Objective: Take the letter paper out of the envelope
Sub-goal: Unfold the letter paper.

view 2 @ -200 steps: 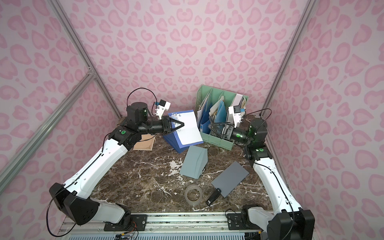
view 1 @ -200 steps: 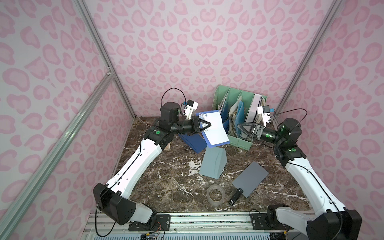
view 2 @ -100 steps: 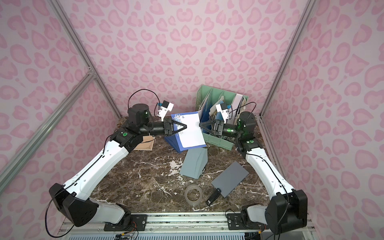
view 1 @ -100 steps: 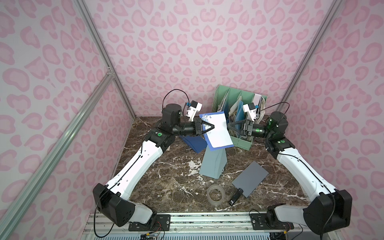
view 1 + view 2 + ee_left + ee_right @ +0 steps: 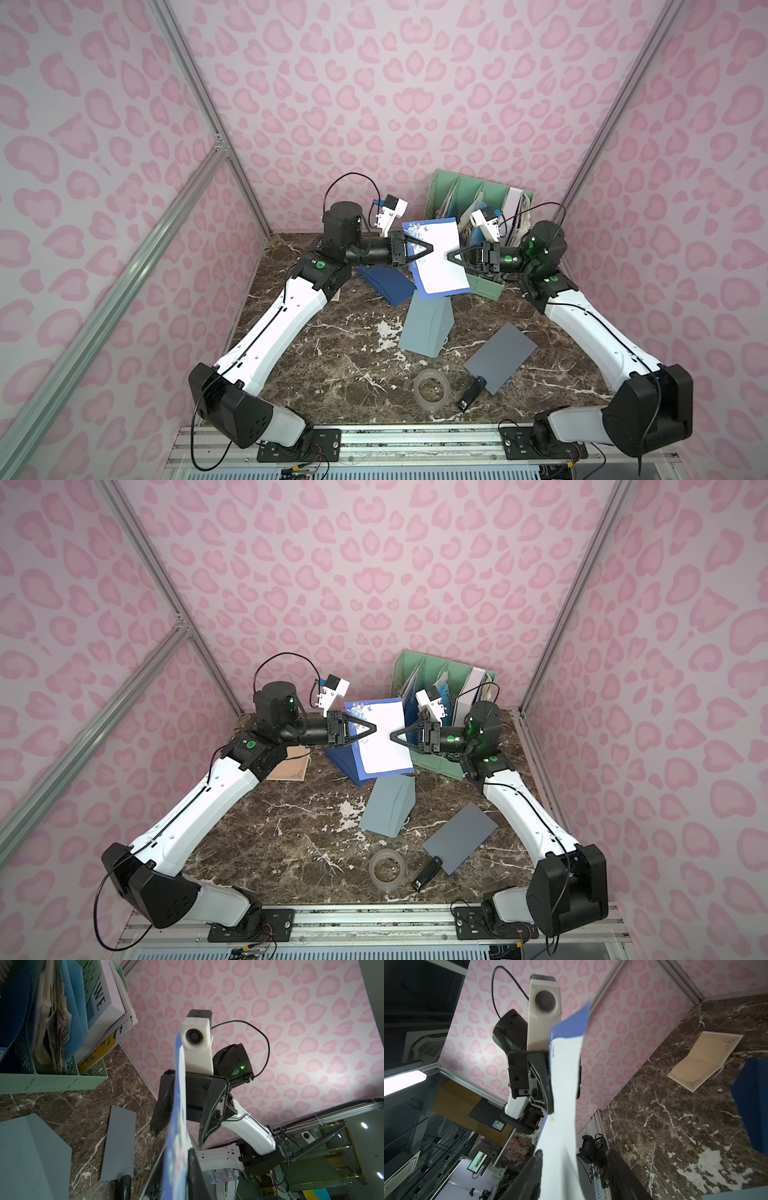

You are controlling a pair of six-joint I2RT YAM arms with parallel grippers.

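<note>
Left wrist view: right gripper (image 5: 178,1136), fingers parted, straddles the white blue-backed letter paper (image 5: 180,1088) at its far edge, left gripper (image 5: 186,1165) clenched opposite.

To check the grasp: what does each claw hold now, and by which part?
The left claw is shut on the letter paper, at one side edge. The right claw straddles the opposite edge, not yet clamped.

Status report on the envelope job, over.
Left gripper shut on letter paper, aloft. Right gripper open, jaws astride paper edge. Paper out of envelope. Rack close behind right gripper.
</note>
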